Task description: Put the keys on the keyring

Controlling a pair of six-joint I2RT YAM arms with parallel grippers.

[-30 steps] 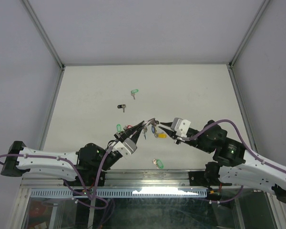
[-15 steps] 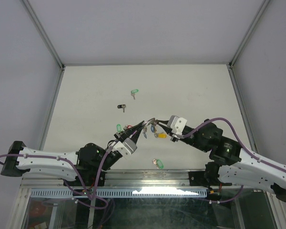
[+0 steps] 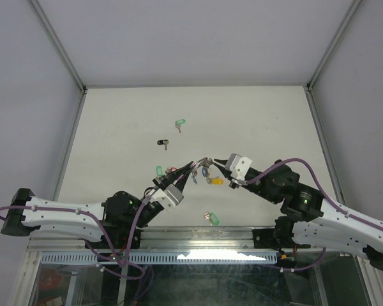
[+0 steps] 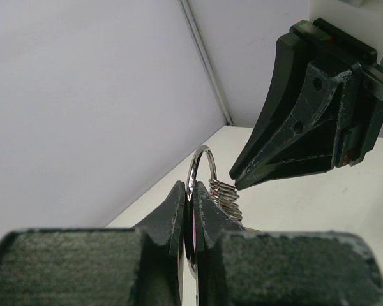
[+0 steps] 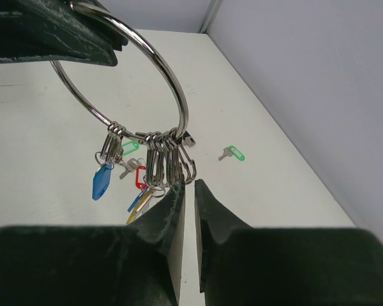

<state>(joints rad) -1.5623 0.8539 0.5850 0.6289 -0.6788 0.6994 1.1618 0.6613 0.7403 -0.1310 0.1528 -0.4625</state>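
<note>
Pinching the keyring [image 4: 203,147] with the left tool [image 4: 191,191]. Nearly pressed together at the right tool [image 5: 190,185], just beside the keys [image 5: 103,180]; cannot tell whether gripping.

1. A flat, matte white rectangular tabletop [image 3: 115,115] fills the middle of the enclosure, evenly lit with only soft shadows.
2. Behind the table's far edge rises a plain pale grey back panel [image 3: 191,38].
3. Matching pale grey side panels close in the table's left [image 3: 19,115] and right [image 3: 364,115].
4. A slim silver aluminium strut [image 3: 57,44] climbs from the table's far left corner, and its twin [image 3: 334,41] from the far right.
5. Along the table's near edge runs a slotted grey cable duct [image 3: 64,257], with a bright white strip of glare [image 3: 230,255] beside it.
6. Below that edge, a clear pane [image 3: 210,284] shows only dim clutter.
</note>
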